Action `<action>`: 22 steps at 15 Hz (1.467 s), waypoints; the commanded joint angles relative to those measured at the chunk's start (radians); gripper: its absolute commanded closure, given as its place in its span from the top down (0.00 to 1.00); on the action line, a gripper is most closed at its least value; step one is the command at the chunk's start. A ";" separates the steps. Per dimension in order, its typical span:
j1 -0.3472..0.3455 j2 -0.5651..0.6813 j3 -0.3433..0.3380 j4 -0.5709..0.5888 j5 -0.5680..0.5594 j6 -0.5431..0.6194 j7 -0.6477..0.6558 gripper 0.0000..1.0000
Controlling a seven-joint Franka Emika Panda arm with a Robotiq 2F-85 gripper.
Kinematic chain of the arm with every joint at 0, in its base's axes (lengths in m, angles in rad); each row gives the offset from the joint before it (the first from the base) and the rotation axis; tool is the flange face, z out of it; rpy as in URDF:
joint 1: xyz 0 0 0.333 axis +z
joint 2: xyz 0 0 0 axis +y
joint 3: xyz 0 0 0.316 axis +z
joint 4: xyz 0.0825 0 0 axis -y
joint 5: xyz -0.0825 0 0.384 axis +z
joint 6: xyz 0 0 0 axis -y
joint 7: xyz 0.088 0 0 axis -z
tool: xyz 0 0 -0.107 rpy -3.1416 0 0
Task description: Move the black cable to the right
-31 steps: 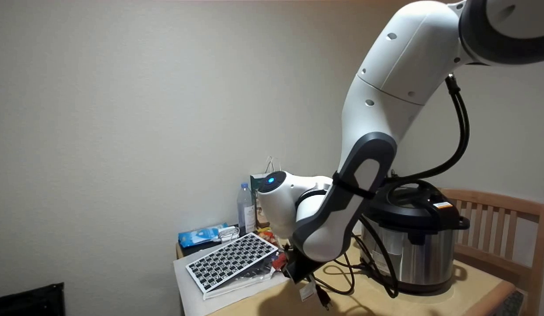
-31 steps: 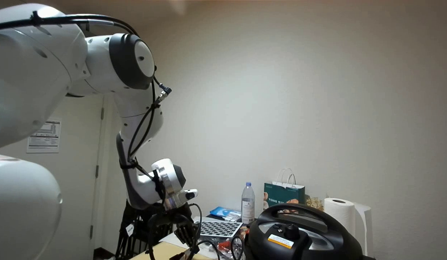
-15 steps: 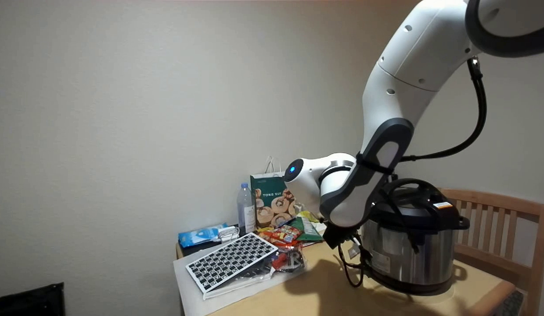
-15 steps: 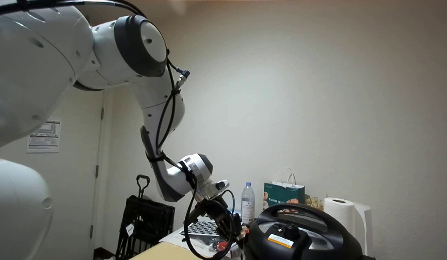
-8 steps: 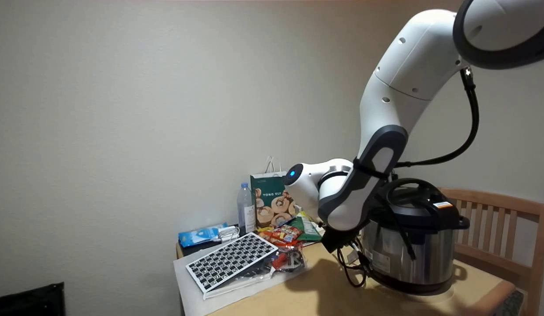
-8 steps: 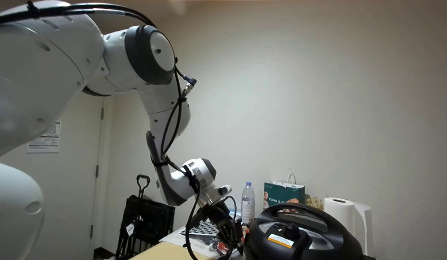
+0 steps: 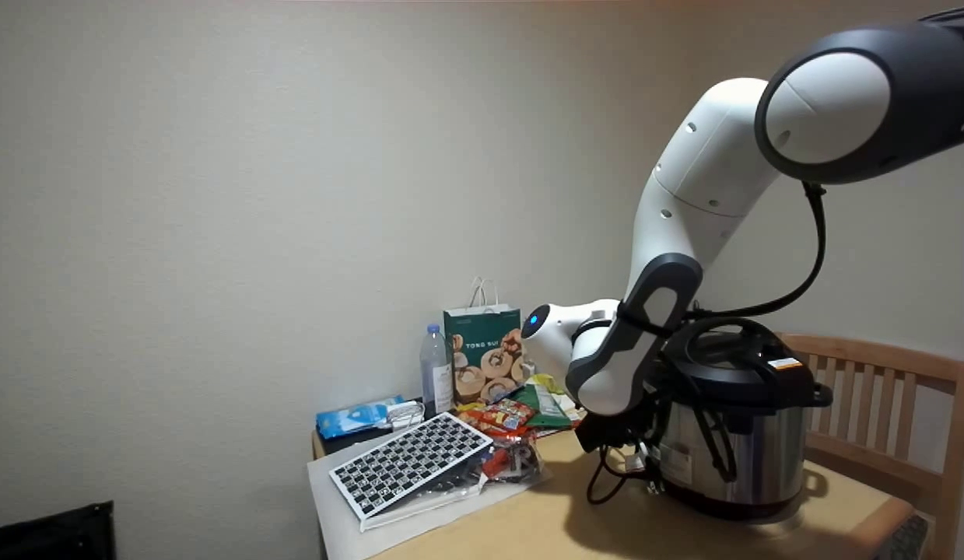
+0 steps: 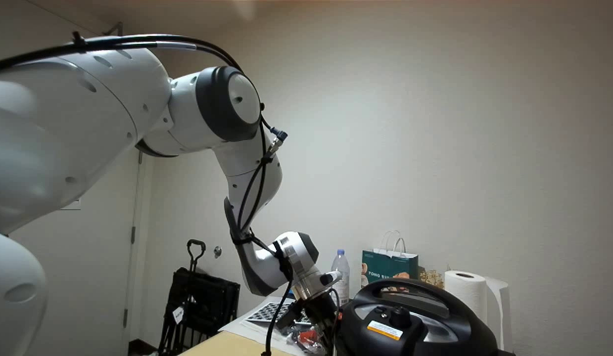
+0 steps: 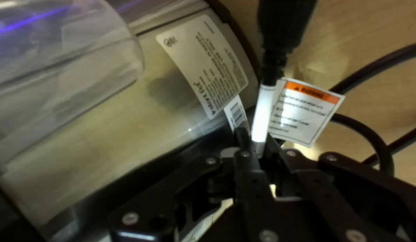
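Note:
The black cable [image 9: 379, 65] curves over the table at the right of the wrist view. Its black end [image 9: 283, 28] points up in that view, with a white wrapped band and a warning tag [image 9: 303, 112] below it. My gripper [image 9: 256, 143] is shut on the cable at this white band. A thin loop of the cable [image 7: 597, 501] hangs by the cooker in an exterior view. The cooker, silver with a black lid, stands close beside the gripper in both exterior views [image 7: 734, 459] [image 8: 410, 324]. The fingertips are out of frame in one exterior view.
A black-and-white checkered board [image 7: 410, 464] and snack bags [image 7: 501, 420] lie left of the gripper on the table [image 7: 520, 529]. A bottle [image 7: 436, 369] and green bag [image 7: 482, 346] stand behind. Paper towels [image 8: 465, 299] stand behind the cooker. The arm's hose [image 8: 274, 321] hangs low.
The gripper has moved toward the cooker, carrying the cable's tagged end with it. Over the last half second the upper arm has come lower. The table items and cooker have not moved.

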 commanded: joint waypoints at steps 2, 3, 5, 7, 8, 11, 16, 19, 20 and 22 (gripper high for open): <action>-0.002 0.007 0.003 0.006 0.000 -0.003 0.003 0.17; -0.002 0.008 0.003 0.007 0.001 -0.003 0.003 0.17; 0.004 0.029 0.007 0.027 0.015 -0.020 0.019 0.04; 0.010 0.094 0.014 0.083 0.039 -0.051 0.035 0.04; 0.010 0.129 0.019 0.111 0.062 -0.072 0.043 0.04; 0.025 0.188 0.014 0.158 0.086 -0.107 0.074 0.43; 0.052 0.235 -0.007 0.207 0.090 -0.134 0.123 0.70; 0.079 0.215 -0.023 0.199 0.068 -0.159 0.180 0.87; 0.091 0.201 -0.028 0.191 0.062 -0.165 0.205 0.94; 0.116 0.172 -0.039 0.173 0.046 -0.162 0.260 1.00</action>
